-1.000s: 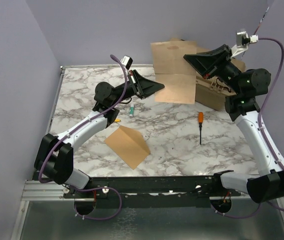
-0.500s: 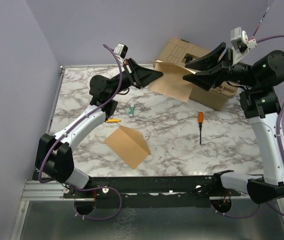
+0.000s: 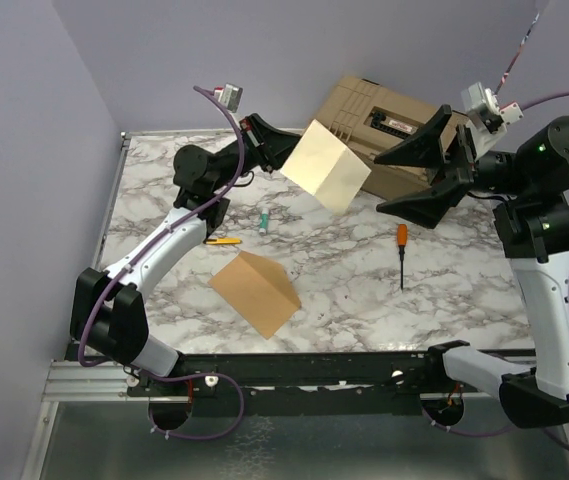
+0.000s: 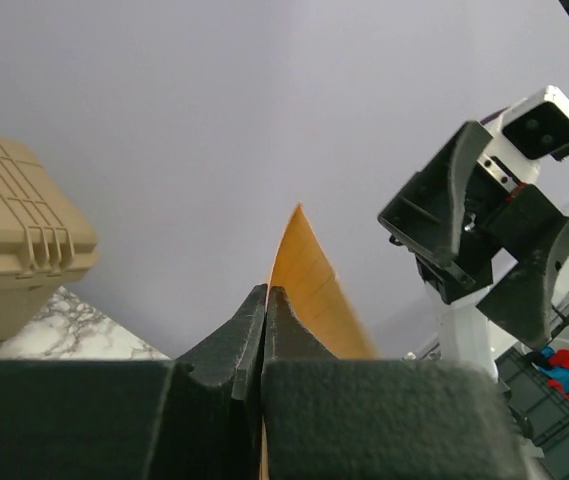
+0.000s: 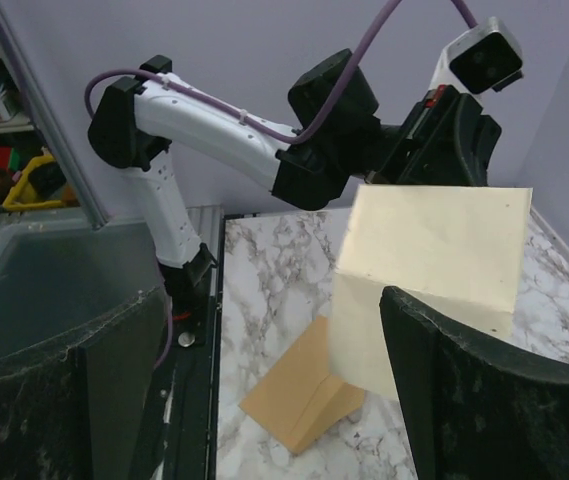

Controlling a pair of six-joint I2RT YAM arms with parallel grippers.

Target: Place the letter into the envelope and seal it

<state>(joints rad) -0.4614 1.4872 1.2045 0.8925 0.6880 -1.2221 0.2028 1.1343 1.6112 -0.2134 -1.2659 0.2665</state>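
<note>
The left gripper [image 3: 286, 155] holds the letter [image 3: 326, 165] in the air above the far half of a marble table [image 3: 464, 290]. The letter is a pale cream sheet, tilted, hanging in front of a tan case [image 3: 394, 125]. In the left wrist view the two black fingers [image 4: 226, 350] press together on the sheet's lower edge, and the letter [image 4: 309, 290] rises from between them as a thin edge-on sliver. Nothing printed on the sheet can be read in any view.

The right gripper [image 3: 378, 185] hovers just right of the letter with its jaws spread wide, touching nothing. Its wrist view shows the letter [image 5: 434, 270] beyond the tip of the right-hand finger.

The envelope [image 3: 256, 292], kraft brown, lies on the table near the front edge, well apart from the letter, one part raised along a crease like a tent.

The case carries a small pale label [image 3: 394, 123], too small to read. An orange-handled screwdriver [image 3: 401, 240] lies on the marble in front of the case. A small green item [image 3: 264, 221] and a yellow one [image 3: 226, 240] lie beside the left arm.
</note>
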